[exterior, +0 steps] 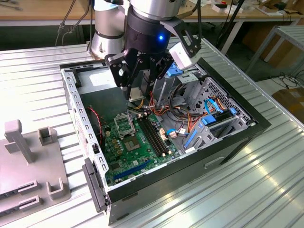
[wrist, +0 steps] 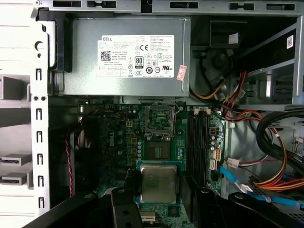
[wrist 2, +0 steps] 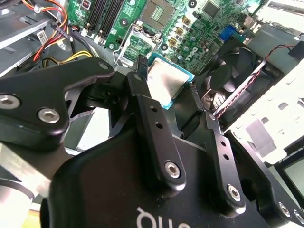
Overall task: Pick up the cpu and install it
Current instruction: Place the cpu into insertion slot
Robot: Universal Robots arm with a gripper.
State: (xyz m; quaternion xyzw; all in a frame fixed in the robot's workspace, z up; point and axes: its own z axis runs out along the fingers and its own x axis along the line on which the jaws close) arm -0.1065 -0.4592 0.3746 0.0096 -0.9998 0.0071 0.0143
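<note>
The cpu (wrist: 158, 183) (wrist 2: 166, 80), a flat square chip with a silvery-grey top and a green rim, sits between the black fingers of my gripper (wrist: 158, 190) (wrist 2: 167, 88), which is shut on it. In the exterior view the gripper (exterior: 137, 92) hangs inside the open computer case, above the motherboard (exterior: 137, 142) near the power supply end. Below it lie the bare square socket (wrist: 158, 149) (wrist 2: 159, 12) (exterior: 135, 144) and, beside it, the hollow metal frame (wrist: 159, 118) (wrist 2: 135, 47) (exterior: 124, 124), swung open.
A grey power supply box (wrist: 123, 57) with a white label fills one end of the case. RAM slots (wrist: 199, 142) run beside the socket. Coloured cables (exterior: 190, 118) and a drive cage crowd the exterior view's right. A black fan (wrist 2: 237, 61) sits by the case wall.
</note>
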